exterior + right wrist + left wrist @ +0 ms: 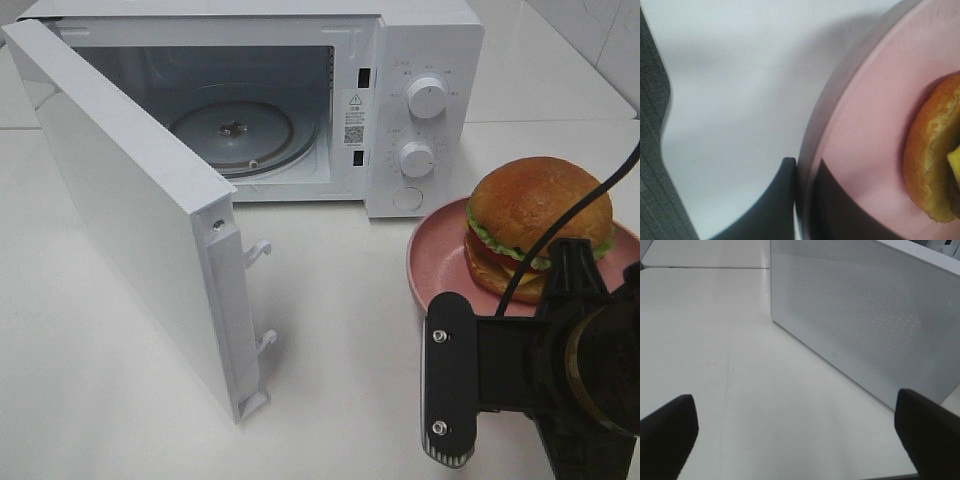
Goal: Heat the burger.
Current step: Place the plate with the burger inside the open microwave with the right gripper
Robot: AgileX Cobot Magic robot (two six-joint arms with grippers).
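The burger [538,210], with a golden-brown bun, lettuce and tomato, sits on a pink plate [430,255] to the right of the white microwave [425,40]. In the right wrist view the burger's bun [932,160] lies near the plate's rim [860,125]. My right gripper [804,172] is shut on that rim, one finger under it and one on top. My right arm [560,370] covers the plate's near edge. My left gripper [797,415] is open over bare table, facing the outer side of the microwave door [865,315].
The microwave door [130,220] stands swung wide open to the left, reaching toward the table's front. A glass turntable [235,130] lies inside the cavity. Two dials [427,97] are on the microwave's right panel. White tabletop [340,330] lies between door and plate.
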